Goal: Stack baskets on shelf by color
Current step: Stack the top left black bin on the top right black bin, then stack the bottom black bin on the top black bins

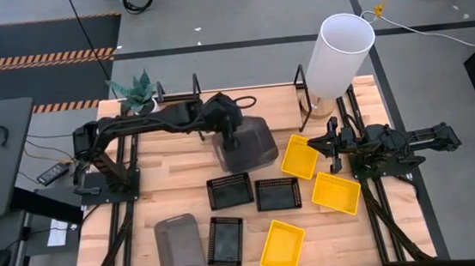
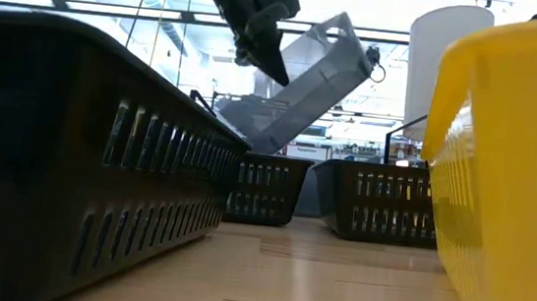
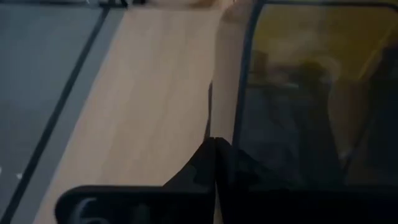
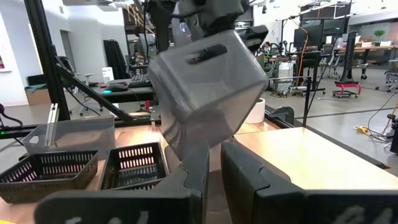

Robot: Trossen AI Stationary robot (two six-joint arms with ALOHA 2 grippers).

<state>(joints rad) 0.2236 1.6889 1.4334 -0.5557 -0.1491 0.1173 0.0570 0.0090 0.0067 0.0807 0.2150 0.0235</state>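
My left gripper (image 1: 234,131) hangs over the table's far middle, shut on a dark grey basket (image 1: 249,146) that tilts steeply in the low view (image 2: 304,85). A second grey basket (image 1: 178,247) lies near the front left. Three black mesh baskets (image 1: 230,190) (image 1: 277,194) (image 1: 225,240) and three yellow ones (image 1: 298,156) (image 1: 336,191) (image 1: 282,247) rest flat on the wood. The black wire shelf stands at the far edge, one looped end (image 1: 300,84) beside the white cylinder. My right gripper (image 1: 316,147) waits by the far yellow basket, fingers a narrow gap apart (image 4: 215,174). My left gripper holds the grey basket by the rim of its short end wall (image 4: 214,34), just above the handle slot (image 4: 208,51). The fingers (image 2: 270,52) come from above, slanting down. The basket hangs tilted below them; its lower end (image 2: 241,128) goes behind a black basket in the low view.
The tall white cylinder (image 1: 338,55) stands at the table's far right, next to the shelf's end. A small potted plant (image 1: 135,92) sits at the far left corner. Bare wood (image 1: 165,187) shows left of the black baskets. Arm frames run along both side edges.
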